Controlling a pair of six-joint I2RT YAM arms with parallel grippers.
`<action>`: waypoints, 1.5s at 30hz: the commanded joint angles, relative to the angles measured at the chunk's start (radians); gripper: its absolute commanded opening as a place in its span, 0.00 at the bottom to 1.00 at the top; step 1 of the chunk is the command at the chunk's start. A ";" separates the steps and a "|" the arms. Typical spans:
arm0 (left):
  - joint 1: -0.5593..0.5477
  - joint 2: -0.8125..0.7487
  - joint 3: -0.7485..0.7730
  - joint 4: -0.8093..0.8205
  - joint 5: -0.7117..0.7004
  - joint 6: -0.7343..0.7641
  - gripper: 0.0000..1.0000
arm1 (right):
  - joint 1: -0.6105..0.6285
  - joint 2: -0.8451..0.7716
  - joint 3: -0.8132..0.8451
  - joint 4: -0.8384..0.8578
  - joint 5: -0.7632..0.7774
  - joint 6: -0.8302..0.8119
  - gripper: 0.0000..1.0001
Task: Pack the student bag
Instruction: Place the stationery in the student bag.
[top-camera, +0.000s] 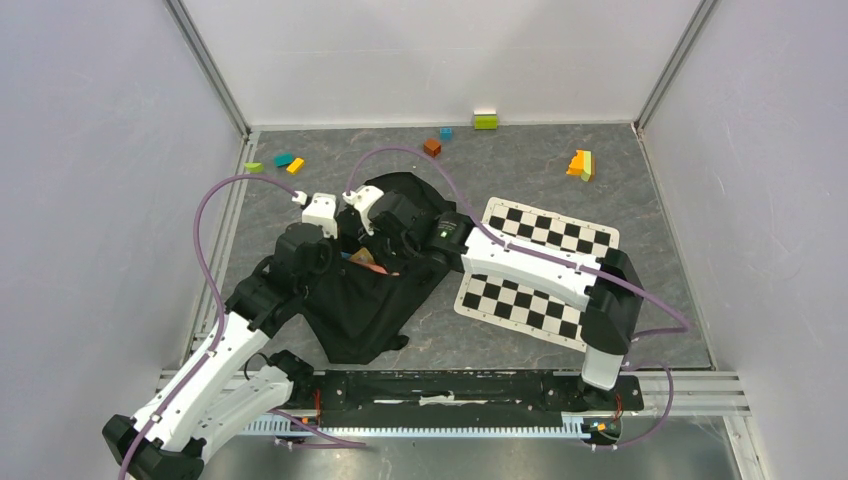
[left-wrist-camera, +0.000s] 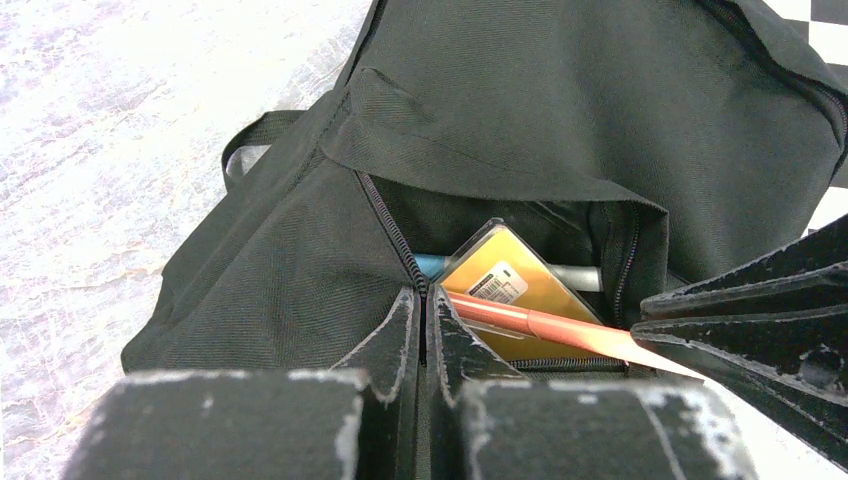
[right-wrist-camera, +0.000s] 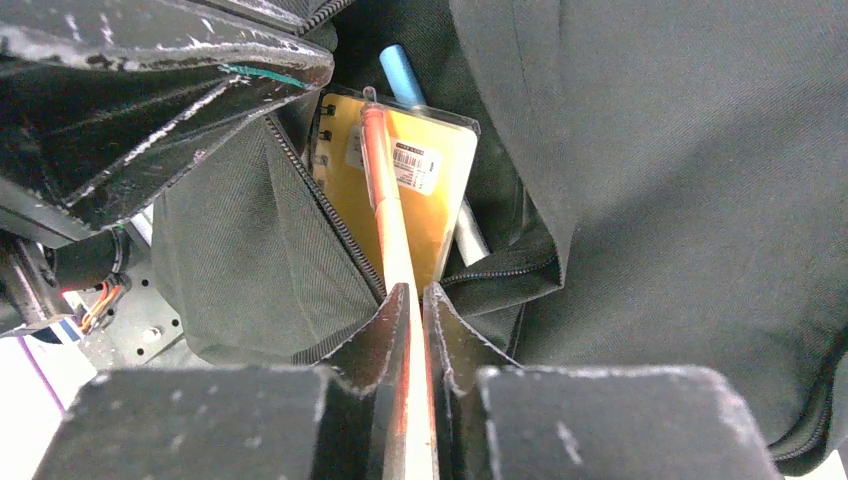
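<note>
Black woven student bag (top-camera: 365, 300) slumped on grey worktop (top-camera: 520, 165), pocket mouth gaping; left fingers (left-wrist-camera: 395, 340) pinched together on its zipper edge; right fingers (right-wrist-camera: 375, 340) shut just above slim orange pen (right-wrist-camera: 385, 200) (tip over glossy yellow case (right-wrist-camera: 440, 210)).

Orange pen (right-wrist-camera: 385, 190) under right end effector (right-wrist-camera: 413, 296)

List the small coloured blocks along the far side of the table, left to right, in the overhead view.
Light green block, teal block, yellow block, brown block, blue block, green-and-white block against the back wall, orange wedge.
</note>
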 joint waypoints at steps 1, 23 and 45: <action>0.007 -0.031 0.013 0.045 -0.012 -0.019 0.04 | 0.002 -0.044 -0.008 0.060 -0.005 -0.039 0.19; 0.008 -0.042 0.009 0.043 -0.024 -0.021 0.05 | 0.002 -0.110 -0.141 0.060 -0.091 -0.086 0.10; 0.008 -0.016 0.010 0.045 0.002 -0.019 0.05 | 0.002 0.095 -0.005 0.252 -0.008 -0.087 0.32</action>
